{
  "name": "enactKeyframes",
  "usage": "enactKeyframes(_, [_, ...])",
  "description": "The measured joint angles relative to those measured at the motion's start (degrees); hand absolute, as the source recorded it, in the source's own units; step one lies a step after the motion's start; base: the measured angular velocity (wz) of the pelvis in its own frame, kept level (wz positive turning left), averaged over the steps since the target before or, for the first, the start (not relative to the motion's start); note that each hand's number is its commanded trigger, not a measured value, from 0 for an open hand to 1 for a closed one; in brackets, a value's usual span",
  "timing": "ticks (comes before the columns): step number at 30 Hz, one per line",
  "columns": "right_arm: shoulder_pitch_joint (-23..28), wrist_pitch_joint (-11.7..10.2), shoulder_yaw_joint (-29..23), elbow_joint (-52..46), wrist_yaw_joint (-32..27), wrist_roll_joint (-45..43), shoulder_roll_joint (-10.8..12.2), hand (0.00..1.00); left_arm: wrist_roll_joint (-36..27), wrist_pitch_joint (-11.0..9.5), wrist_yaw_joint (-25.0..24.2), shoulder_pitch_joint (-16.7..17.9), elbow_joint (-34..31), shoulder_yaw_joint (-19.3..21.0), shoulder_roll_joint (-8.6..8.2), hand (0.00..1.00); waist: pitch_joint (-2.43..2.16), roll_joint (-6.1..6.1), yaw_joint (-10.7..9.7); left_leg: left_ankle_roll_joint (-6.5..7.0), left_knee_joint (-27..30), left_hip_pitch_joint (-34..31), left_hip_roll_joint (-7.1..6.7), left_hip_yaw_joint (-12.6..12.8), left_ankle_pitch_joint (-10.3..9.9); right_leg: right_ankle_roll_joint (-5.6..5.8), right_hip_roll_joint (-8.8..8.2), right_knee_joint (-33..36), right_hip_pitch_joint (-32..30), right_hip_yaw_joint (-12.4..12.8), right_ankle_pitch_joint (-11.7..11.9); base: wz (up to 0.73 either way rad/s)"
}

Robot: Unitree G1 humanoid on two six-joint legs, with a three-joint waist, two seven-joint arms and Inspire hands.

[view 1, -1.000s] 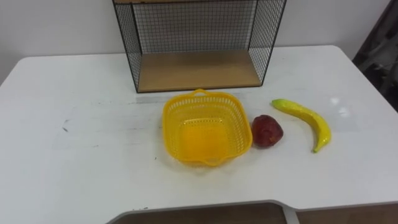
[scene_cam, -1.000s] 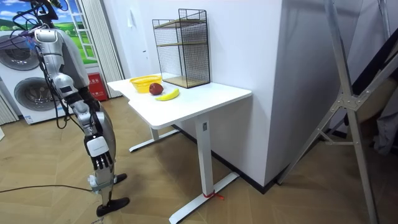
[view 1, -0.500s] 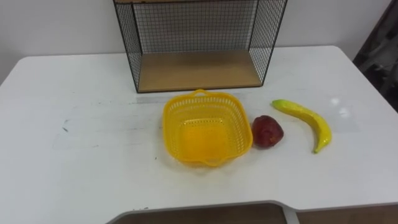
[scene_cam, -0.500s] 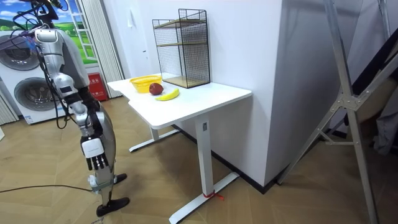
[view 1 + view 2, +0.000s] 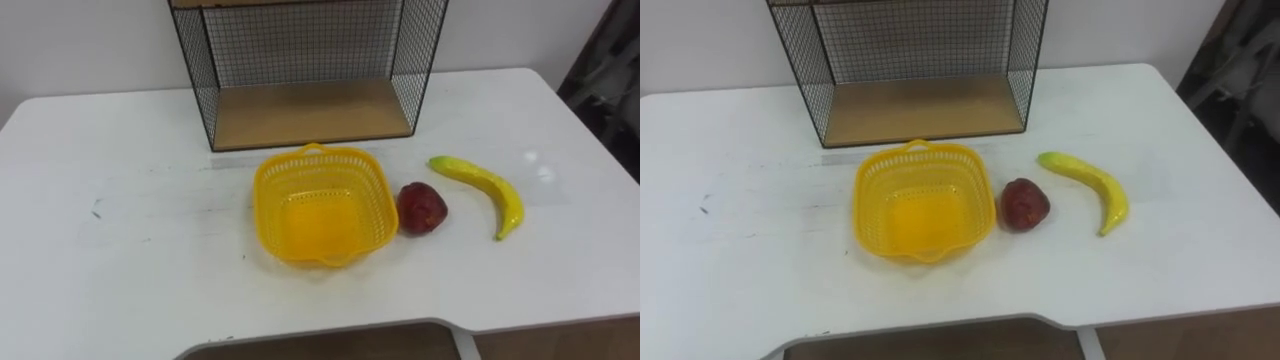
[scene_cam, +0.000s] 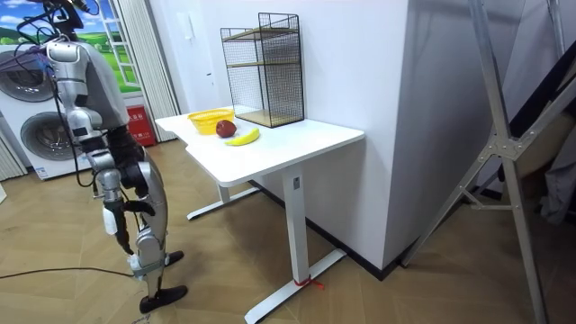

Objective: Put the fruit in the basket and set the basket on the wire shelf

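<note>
White worktop point(image 5: 120, 250) holds the empty yellow plastic basket point(image 5: 318, 203) before the black wire shelf point(image 5: 310, 110), red apple point(image 5: 422, 208) and yellow banana point(image 5: 480, 190) beside it; everything remains, and we cannot tell our right hand's point(image 6: 114, 219) fingers.

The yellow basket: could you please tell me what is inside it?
Nothing: the yellow basket is empty, its whole bottom visible. The red fruit and banana lie to its right on the table. Nothing is covered.
</note>
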Motion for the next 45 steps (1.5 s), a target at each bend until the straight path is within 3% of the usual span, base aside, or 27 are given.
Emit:
enactKeyframes(3, [-0.52,-0.84,-4.63,-6.48,-3.76,11.10,0.00,0.00,-2.91,-0.12,0.00,0.99,-1.00,0.39,0.33,0.00,-0.21,-0.39,-0.68,0.13,0.49,-0.27,-0.03,-0.05,-0.10,0.07,-0.11,0.09,-0.12,-0.09,-0.04,0.01])
enactKeyframes(5, [-0.69,-2.50,-6.58,-10.80,-5.63,13.22,-0.02,0.00,-5.06,-0.12,0.00,1.80,-1.91,0.83,0.77,0.00,-0.26,-0.48,-1.15,0.18,0.91,-0.48,-0.08,-0.19,-0.14,0.10,-0.20,0.06,-0.27,-0.37,-0.05,0.06])
enactKeyframes(9, [-2.17,-6.18,-11.11,-18.19,-10.97,13.84,-0.27,0.00,-6.47,-0.50,0.00,3.37,-3.34,2.03,1.66,0.00,-0.45,-0.73,-1.76,0.21,1.18,-1.45,-0.15,-0.41,-0.13,0.15,-0.20,0.08,-1.02,-0.52,0.04,0.04])
enactKeyframes(14, [-2.90,-11.91,-13.62,-31.71,-22.43,12.03,-0.44,0.00,-5.98,-1.95,0.00,3.93,-4.77,2.02,2.38,0.00,-0.45,-0.69,-2.64,0.20,0.96,-2.17,-0.20,-0.65,-0.13,0.15,-0.14,0.66,-1.70,-0.52,0.00,0.02])
enactKeyframes(18, [-3.58,-14.51,-13.68,-44.08,-31.18,4.02,-1.02,0.00,-5.90,-2.40,0.01,3.24,-6.31,2.04,2.39,0.00,-0.28,-0.36,-2.79,0.22,0.99,-2.81,-0.25,-0.59,-0.10,0.15,-0.17,0.87,-2.63,-0.43,-0.04,-0.01])
enactKeyframes(21, [-3.89,-16.05,-13.66,-50.59,-36.50,-3.14,-2.30,0.00,-5.91,-3.86,0.01,3.27,-7.52,2.04,2.41,0.00,-0.22,-0.44,-2.50,0.22,0.94,-3.01,-0.28,-0.55,-0.11,0.15,-0.16,0.84,-2.83,-0.15,-0.04,0.00])
enactKeyframes(27, [-4.19,-18.66,-13.26,-62.80,-45.03,-22.19,-2.51,0.00,-5.88,-4.88,0.01,3.50,-7.02,1.95,2.53,0.00,-0.09,-0.68,-2.16,0.21,0.91,-4.24,-0.27,-0.55,-0.10,0.15,-0.15,0.83,-4.05,-0.48,-0.04,0.01])
enactKeyframes(29, [-3.93,-18.87,-10.87,-67.53,-47.36,-31.41,-2.83,0.00,-5.87,-4.89,0.01,3.31,-6.27,0.91,2.94,0.00,-0.06,-0.69,-0.88,0.21,0.77,-4.53,-0.18,-0.11,-0.10,0.15,-0.13,0.93,-4.78,0.04,-0.04,-0.13])
enactKeyframes(33, [-3.52,-18.90,-5.65,-72.92,-46.80,-43.16,-4.71,0.00,-5.83,-5.20,0.00,3.01,-4.54,-1.24,3.22,0.00,-0.06,-0.92,0.44,0.22,0.64,-4.46,-0.17,0.25,-0.10,0.16,-0.16,1.06,-4.96,0.37,0.01,-0.06])
enactKeyframes(36, [-3.73,-18.70,-2.99,-75.88,-41.89,-49.10,-5.53,0.00,-5.15,-5.27,-0.02,3.04,-4.33,-1.97,3.17,0.00,-0.05,-1.19,1.21,0.22,0.66,-4.46,-0.11,0.16,-0.10,0.13,-0.12,1.08,-4.93,0.25,0.03,0.00])
enactKeyframes(42, [-4.37,-17.55,1.41,-77.47,-33.66,-51.34,-8.06,0.00,-3.64,-5.26,-0.16,2.59,-4.29,-2.19,3.18,0.00,0.23,-1.56,2.35,0.22,0.11,-3.80,-0.08,0.20,-0.10,0.09,-0.13,1.23,-4.57,0.30,0.08,0.00])
enactKeyframes(43, [-4.38,-16.83,2.82,-77.41,-31.65,-52.04,-8.83,0.00,-3.64,-5.21,-0.12,2.58,-4.15,-2.84,3.23,0.00,0.50,-1.86,2.47,0.22,-0.16,-3.10,-0.09,0.21,-0.10,0.10,-0.12,1.21,-4.06,0.32,0.08,0.00])
enactKeyframes(45, [-4.44,-16.69,5.36,-77.38,-28.91,-52.90,-9.73,0.00,-3.64,-4.85,-0.11,2.24,-3.96,-4.26,3.28,0.00,0.53,-1.97,2.67,0.21,-0.34,-2.93,-0.07,0.27,-0.10,0.10,-0.11,1.20,-3.93,0.32,0.08,0.00])
